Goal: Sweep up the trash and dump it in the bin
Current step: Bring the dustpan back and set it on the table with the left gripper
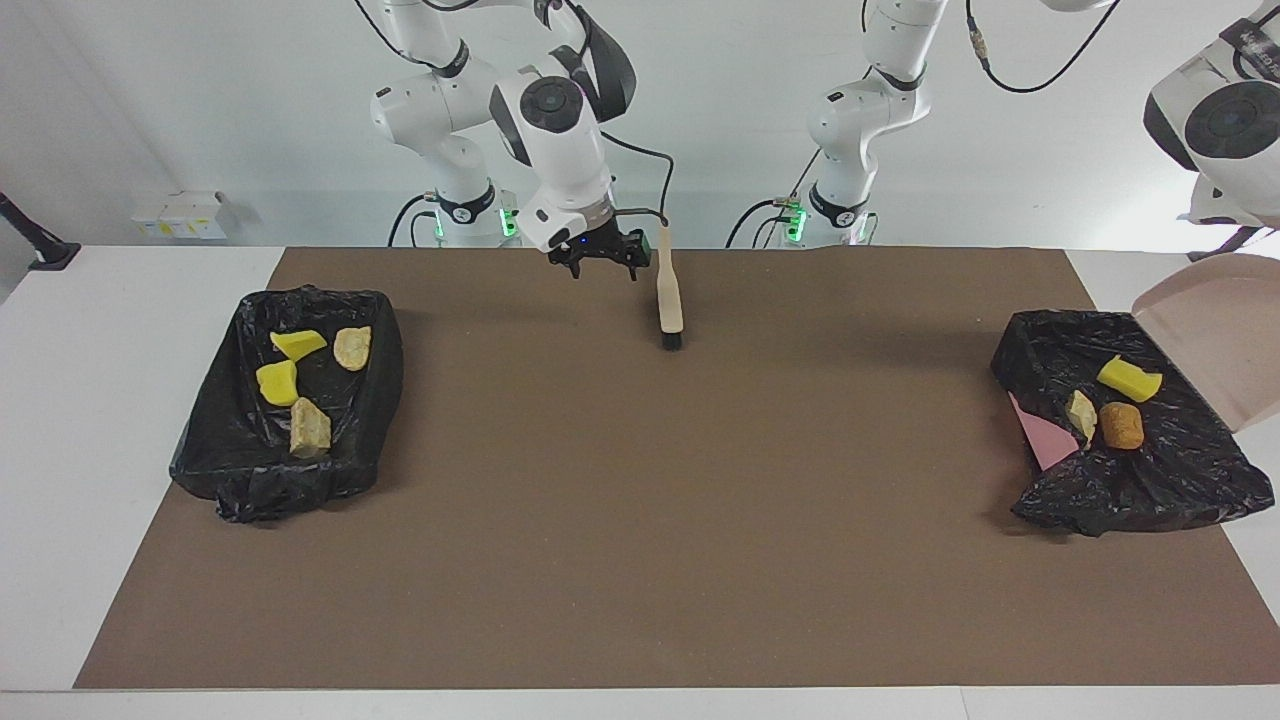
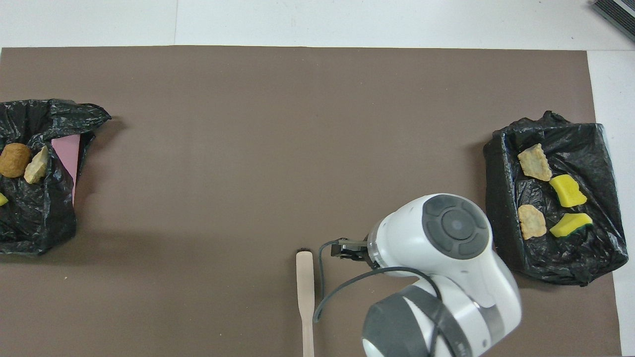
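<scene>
The brush (image 1: 668,300) lies on the brown mat near the robots, and it also shows in the overhead view (image 2: 304,292). My right gripper (image 1: 603,268) hangs open and empty beside it, toward the right arm's end. My left gripper (image 1: 1243,240) holds the beige dustpan (image 1: 1215,330) tipped steeply over the bin (image 1: 1130,495) at the left arm's end. That bin holds three pieces of trash: a yellow sponge (image 1: 1130,378), a tan lump (image 1: 1080,412) and an orange-brown lump (image 1: 1122,425). The dustpan looks empty.
A second black-lined bin (image 1: 280,480) at the right arm's end holds two yellow sponges and two tan lumps. A pink wall (image 1: 1045,440) shows through the liner of the bin at the left arm's end. White table borders the mat (image 1: 640,520).
</scene>
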You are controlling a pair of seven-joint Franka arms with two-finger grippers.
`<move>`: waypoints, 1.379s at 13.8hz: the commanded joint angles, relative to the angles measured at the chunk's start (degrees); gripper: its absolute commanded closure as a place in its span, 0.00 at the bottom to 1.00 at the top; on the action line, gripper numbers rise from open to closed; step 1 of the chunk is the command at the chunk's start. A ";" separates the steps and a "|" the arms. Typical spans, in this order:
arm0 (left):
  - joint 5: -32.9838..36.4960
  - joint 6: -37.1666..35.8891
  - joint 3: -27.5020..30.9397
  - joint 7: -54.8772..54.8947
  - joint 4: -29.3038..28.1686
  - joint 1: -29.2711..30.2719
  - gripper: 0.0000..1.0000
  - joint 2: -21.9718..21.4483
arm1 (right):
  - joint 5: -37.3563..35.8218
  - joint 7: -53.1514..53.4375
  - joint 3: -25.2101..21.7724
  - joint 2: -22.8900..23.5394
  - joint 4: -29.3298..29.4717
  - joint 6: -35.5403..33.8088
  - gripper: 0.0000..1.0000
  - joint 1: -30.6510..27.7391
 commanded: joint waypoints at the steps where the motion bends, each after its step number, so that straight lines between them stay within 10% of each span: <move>1: -4.46 -6.23 0.56 -7.66 -0.43 -5.72 1.00 -0.92 | -2.70 -5.70 0.56 0.43 7.80 -7.93 0.00 -6.60; 19: -55.96 -13.64 0.47 -76.63 -0.96 -26.28 1.00 -2.59 | -13.61 -12.41 0.12 3.85 26.37 -17.27 0.00 -25.17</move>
